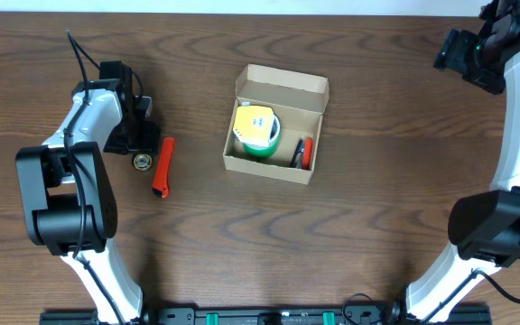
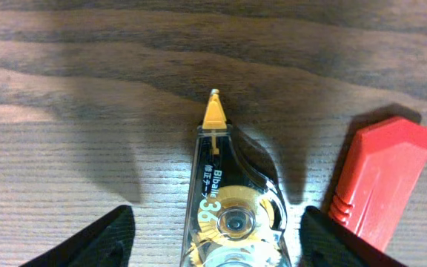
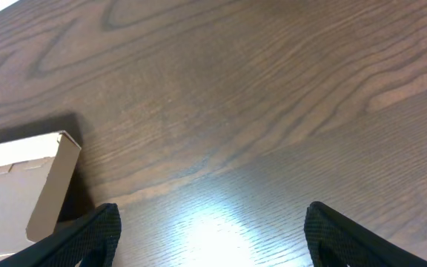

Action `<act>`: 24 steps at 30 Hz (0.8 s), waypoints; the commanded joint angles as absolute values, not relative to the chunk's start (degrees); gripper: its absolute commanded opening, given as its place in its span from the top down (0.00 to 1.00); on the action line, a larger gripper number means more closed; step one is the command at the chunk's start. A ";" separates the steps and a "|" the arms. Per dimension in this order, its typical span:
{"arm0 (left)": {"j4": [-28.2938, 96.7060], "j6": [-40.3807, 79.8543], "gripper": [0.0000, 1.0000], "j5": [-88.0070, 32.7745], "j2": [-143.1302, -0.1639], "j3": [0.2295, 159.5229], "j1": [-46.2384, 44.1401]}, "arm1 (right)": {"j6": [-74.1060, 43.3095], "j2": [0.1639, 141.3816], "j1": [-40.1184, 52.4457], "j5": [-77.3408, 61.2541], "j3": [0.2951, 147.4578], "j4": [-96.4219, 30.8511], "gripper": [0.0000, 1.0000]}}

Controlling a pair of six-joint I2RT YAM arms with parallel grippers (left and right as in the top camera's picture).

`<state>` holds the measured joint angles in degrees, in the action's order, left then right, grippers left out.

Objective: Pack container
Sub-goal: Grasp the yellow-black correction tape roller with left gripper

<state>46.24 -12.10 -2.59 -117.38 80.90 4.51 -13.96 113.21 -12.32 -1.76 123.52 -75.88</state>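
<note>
Pickup alignment

My left tool [image 2: 215, 241] hangs released, fingers [image 2: 110, 241] straddling the correction tape [image 2: 232, 215]; I should close squarely on its flanks, clear of the red cutter [image 2: 380, 174]. My right tool [image 3: 210, 241] is likewise released. The container [image 1: 269, 170] stands open mid-way across the worktop [image 1: 377, 226].

I have the left gripper [image 2: 213, 222] spread either side of the correction tape [image 2: 232, 208], with only a thin strip of bare wood on each flank; the red cutter [image 2: 380, 174] lies just beside one finger and crowds the side toward the container [image 1: 275, 126]; the container's top is open from above, its flap standing along the far edge; a green-and-yellow roll [image 1: 255, 129] fills one half, a red-and-black item [image 1: 303, 152] hugs the opposite wall, leaving a narrow gap; under the spread right gripper [image 3: 213, 245] the table [image 1: 386, 181] lies unobstructed.
</note>
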 commanded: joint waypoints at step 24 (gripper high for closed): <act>46.50 -6.59 0.47 -2.59 -121.82 81.12 4.86 | -13.21 113.58 -11.60 -1.98 123.15 -75.99 0.19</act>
<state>46.41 -7.16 -3.66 -118.96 81.12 4.51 -13.96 113.21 -12.32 -1.76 123.52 -75.85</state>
